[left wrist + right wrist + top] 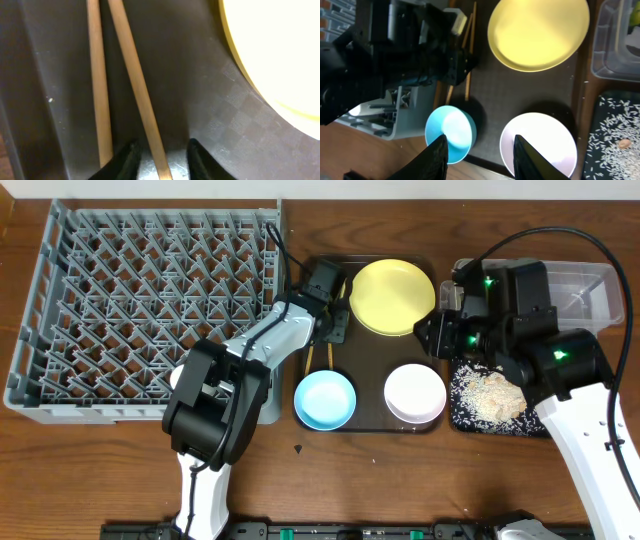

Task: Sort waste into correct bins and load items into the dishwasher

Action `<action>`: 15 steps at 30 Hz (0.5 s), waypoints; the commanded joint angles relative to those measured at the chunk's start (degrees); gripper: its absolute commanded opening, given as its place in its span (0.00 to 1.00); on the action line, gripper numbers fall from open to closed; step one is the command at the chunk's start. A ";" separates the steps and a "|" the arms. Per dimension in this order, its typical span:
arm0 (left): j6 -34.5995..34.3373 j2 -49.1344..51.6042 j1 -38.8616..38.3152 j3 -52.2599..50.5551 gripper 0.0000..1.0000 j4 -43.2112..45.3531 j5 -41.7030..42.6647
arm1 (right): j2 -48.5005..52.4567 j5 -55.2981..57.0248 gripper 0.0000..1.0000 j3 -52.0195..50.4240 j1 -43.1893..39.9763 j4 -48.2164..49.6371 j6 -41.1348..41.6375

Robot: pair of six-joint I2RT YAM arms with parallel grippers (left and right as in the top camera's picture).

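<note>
Worktop: brown wood grain (400,480), with a strip open along its near edge in front of the tray.
Dish rack: square grey plastic grid of upright pegs (120,300), filling the worktop's far-left corner.
Serving tray: dark brown with a faint chequer texture (370,355), at mid-worktop, its left edge just beside the rack.
Yellow plate: round, smooth and glossy (392,297), in the tray's far-right corner.
Blue bowl: round, light blue (325,400), in the tray's near-left corner.
White bowl: round (415,393), in the tray's near-right corner, with tray floor showing between it and the blue bowl.
Chopsticks: two thin wooden sticks (134,80), nearly parallel along the tray's left edge, apart from the plate's rim.
Left gripper: low over the tray (162,159), narrowly spread astride one chopstick with a sliver of gap on each side. The other stick lies just outside one finger.
Right gripper: spread, with nothing between the fingers (482,157). Its wrist view sets it against the tray floor between the two bowls.
Clear tub: transparent rectangular plastic (600,275), in the worktop's far-right corner.
Black tray: shallow and rectangular (462,418), just nearer than the tub, with beige rice-like crumbs (490,395) heaped and scattered in it.
Right wrist view only: a green-yellow bit (635,17) lies in the tub, possibly the snack wrapper. The overhead view does not show it.
</note>
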 commanded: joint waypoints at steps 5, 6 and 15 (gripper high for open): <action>-0.98 2.93 -1.55 -0.63 0.08 -1.86 0.44 | -0.07 -0.26 0.39 0.42 0.52 -0.13 -0.13; -0.96 2.56 -1.53 -0.59 0.08 -2.23 0.39 | -0.07 -0.26 0.39 0.42 0.52 -0.13 -0.13; -0.96 -11.65 0.04 2.43 0.08 -8.72 -2.99 | -0.07 -0.26 0.38 0.42 0.50 -0.17 -0.13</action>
